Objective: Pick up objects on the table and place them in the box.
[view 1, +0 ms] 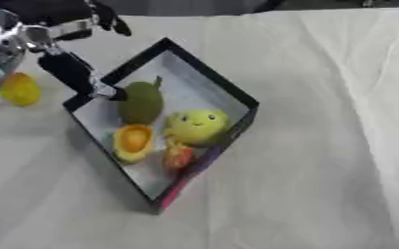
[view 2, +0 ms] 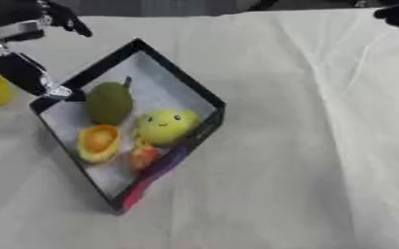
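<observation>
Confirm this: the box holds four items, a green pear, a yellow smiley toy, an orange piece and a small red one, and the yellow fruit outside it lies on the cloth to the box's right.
One thing is wrong: the side. The yellow fruit lies to the left of the box, beyond the left hand, as the left eye view shows. The rest holds: pear, smiley toy, orange piece and red one are inside.

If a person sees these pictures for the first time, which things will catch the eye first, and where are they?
The black-rimmed box in the middle of the white-clothed table stands out, holding a green pear-shaped fruit, a yellow ball with a smiling face, an orange piece and a small red thing. The robot's left hand sits at the box's left corner, and a yellow fruit lies outside, further left.
</observation>
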You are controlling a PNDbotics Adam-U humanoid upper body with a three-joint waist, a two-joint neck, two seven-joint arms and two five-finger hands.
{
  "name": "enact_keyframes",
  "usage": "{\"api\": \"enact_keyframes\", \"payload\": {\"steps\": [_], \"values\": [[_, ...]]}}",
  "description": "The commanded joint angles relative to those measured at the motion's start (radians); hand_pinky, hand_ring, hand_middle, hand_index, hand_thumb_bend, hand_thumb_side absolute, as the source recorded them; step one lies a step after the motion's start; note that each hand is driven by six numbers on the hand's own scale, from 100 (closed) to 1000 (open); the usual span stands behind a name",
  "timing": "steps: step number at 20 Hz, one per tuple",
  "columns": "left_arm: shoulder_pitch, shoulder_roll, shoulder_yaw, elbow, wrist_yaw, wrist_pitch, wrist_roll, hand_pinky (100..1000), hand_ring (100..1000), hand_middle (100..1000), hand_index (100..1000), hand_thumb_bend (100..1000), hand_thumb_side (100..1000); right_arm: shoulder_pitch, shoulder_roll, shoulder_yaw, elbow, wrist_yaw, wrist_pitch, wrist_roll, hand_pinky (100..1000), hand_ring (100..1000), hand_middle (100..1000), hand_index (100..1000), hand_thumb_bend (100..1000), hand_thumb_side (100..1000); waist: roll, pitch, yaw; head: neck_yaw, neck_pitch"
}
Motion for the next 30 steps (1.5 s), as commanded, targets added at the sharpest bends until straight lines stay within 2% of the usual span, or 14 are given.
{"api": "enact_keyframes", "payload": {"steps": [1, 5, 12, 15, 16, 21, 30], "values": [[0.004, 0.088, 0.078, -0.002, 0.053, 0.031, -0.001, 903, 862, 815, 885, 633, 446, -0.003, -0.041, -0.015, -0.01, -0.002, -0.002, -0.008, 898, 720, 661, 832, 100, 643, -0.001, -0.034, 0.001, -0.009, 0.001], [0.037, 0.15, 0.125, 0.051, 0.081, 0.052, 0.016, 904, 865, 815, 890, 663, 448, -0.001, -0.042, -0.018, -0.01, -0.002, -0.004, -0.012, 897, 720, 661, 832, 100, 642, -0.005, -0.033, 0.003, -0.008, -0.006], [0.088, 0.199, 0.176, 0.184, 0.057, 0.078, 0.038, 900, 864, 813, 889, 651, 428, 0.001, -0.041, -0.02, -0.009, -0.001, -0.004, -0.015, 897, 720, 661, 831, 100, 642, -0.011, -0.03, 0.006, -0.003, -0.014], [0.093, 0.194, 0.192, 0.262, 0.061, 0.093, 0.047, 901, 859, 817, 898, 637, 443, 0.001, -0.039, -0.021, -0.009, -0.001, -0.005, -0.016, 897, 720, 661, 831, 100, 641, -0.013, -0.03, 0.005, -0.002, -0.019], [0.092, 0.192, 0.196, 0.283, 0.063, 0.096, 0.053, 899, 857, 818, 907, 662, 474, 0.002, -0.039, -0.021, -0.009, -0.001, -0.005, -0.017, 897, 720, 661, 831, 100, 640, -0.013, -0.03, 0.004, -0.002, -0.02], [0.078, 0.171, 0.204, 0.406, 0.017, 0.134, 0.09, 885, 852, 805, 890, 703, 473, 0.0, -0.038, -0.022, -0.01, -0.003, -0.006, -0.019, 897, 720, 661, 830, 100, 639, -0.016, -0.029, 0.002, 0.013, -0.026], [0.052, 0.112, 0.204, 0.598, -0.091, 0.111, 0.125, 839, 816, 745, 861, 696, 483, -0.004, -0.031, -0.02, -0.01, -0.003, -0.002, -0.016, 897, 719, 660, 830, 100, 647, -0.017, -0.022, -0.004, 0.051, -0.033]]}}
